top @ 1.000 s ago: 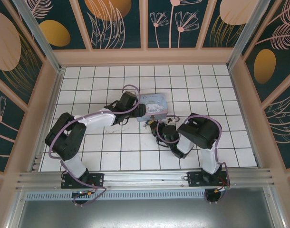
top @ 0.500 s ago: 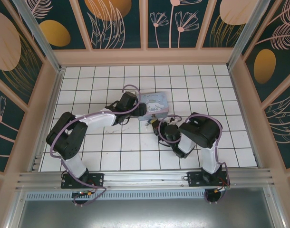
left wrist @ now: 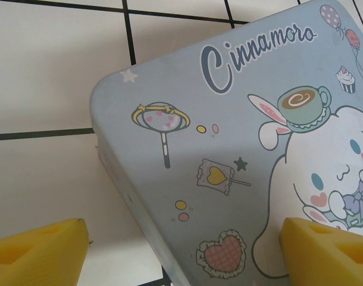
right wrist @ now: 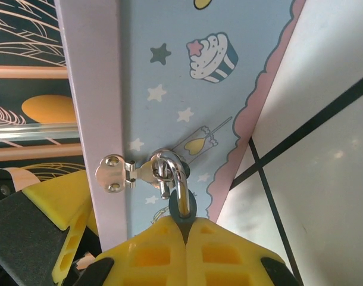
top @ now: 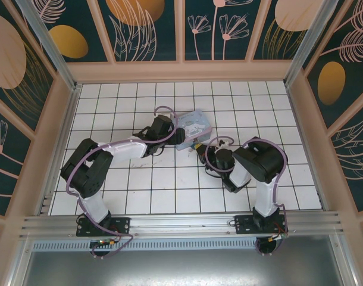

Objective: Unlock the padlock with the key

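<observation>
The padlock hangs from the hasp on the front wall of the tin box. In the right wrist view its long axis runs from 12 to 6 o'clock. The shackle is hooked through the hasp loop at the top and the dark bluish body points down into the hand. The right hand is closed tight on that body, so only a sliver of blue shows where its two yellow pads meet.

From above, the lock sits at the tin's near edge, at roughly 5 o'clock from the tin's centre. The shackle end is toward the tin and the body toward the right arm.

The left hand is spread wide and grips nothing. One of its fingers is over the tabletop beside the tin's corner, and the other is over the printed lid.

Against a second ago, the tin has shifted toward 12 o'clock and now sits askew to the tile lines. The right arm's elbow has swung out toward 3 o'clock, and its hand has gone up toward 12 o'clock with the tin. The left forearm has reached a little farther toward the tin.
</observation>
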Controlling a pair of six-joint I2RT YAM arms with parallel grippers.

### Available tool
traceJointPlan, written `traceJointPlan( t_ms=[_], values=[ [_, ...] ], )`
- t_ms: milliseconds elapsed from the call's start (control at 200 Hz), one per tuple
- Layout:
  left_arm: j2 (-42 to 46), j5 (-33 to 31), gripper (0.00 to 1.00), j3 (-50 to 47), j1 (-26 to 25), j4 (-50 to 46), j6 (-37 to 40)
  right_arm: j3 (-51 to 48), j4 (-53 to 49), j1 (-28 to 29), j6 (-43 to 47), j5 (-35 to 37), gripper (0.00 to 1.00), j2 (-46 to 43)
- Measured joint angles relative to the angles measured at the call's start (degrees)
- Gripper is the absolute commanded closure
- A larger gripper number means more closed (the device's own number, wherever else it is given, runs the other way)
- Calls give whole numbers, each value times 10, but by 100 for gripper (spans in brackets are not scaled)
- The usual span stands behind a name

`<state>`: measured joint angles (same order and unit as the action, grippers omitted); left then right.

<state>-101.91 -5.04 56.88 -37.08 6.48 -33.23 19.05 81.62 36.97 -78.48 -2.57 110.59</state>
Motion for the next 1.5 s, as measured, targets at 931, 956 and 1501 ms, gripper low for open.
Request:
traceJointPlan(
  t_ms=[931,956,1501],
  values=[
    [-10,6,18,-2,0,25,0,4,33,-3,-3,18,100,29],
    [-12,7,18,-2,0,26,0,4,35,-3,-4,22,100,31],
    [-33,20,19,8,-1,56,0,16,43,-54,-13,13,100,37]
  ],
)
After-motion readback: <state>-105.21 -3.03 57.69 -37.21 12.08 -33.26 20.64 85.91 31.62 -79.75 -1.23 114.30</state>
